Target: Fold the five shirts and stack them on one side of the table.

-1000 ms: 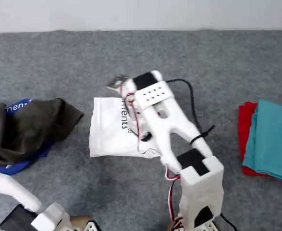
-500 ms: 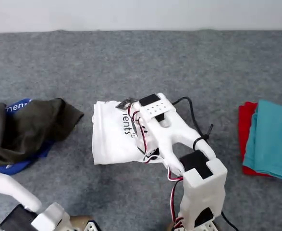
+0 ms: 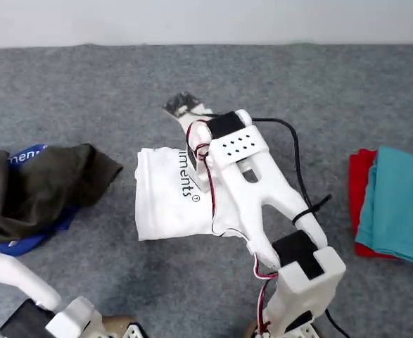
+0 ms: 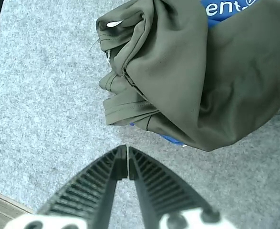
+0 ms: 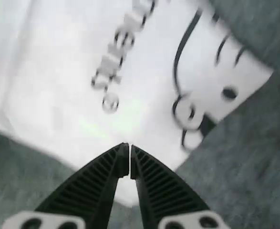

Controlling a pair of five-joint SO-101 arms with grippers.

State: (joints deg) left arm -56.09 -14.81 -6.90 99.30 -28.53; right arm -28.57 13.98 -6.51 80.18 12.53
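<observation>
A folded white shirt [image 3: 169, 196] with black print lies mid-table, slightly rumpled at its near edge. My right gripper [image 3: 180, 106] hovers over the shirt, fingers shut with nothing between them. In the right wrist view, the shut right gripper [image 5: 129, 149] points down at the white shirt [image 5: 130, 71]. A crumpled olive shirt [image 3: 44, 184] lies over a blue shirt [image 3: 24, 155] at the left. My left gripper [image 4: 128, 155] is shut and empty just short of the olive shirt [image 4: 187, 76], with the blue shirt [image 4: 228, 7] showing behind it.
A folded teal shirt [image 3: 399, 204] lies on a folded red shirt [image 3: 361, 190] at the table's right edge. The left arm's white link [image 3: 16, 278] crosses the near left corner. Grey felt [image 3: 297, 91] covers the table, open along the far side.
My right gripper dropped onto the white shirt half a second ago, nudging and rumpling it, then lifted back above it. The left arm has stayed still.
</observation>
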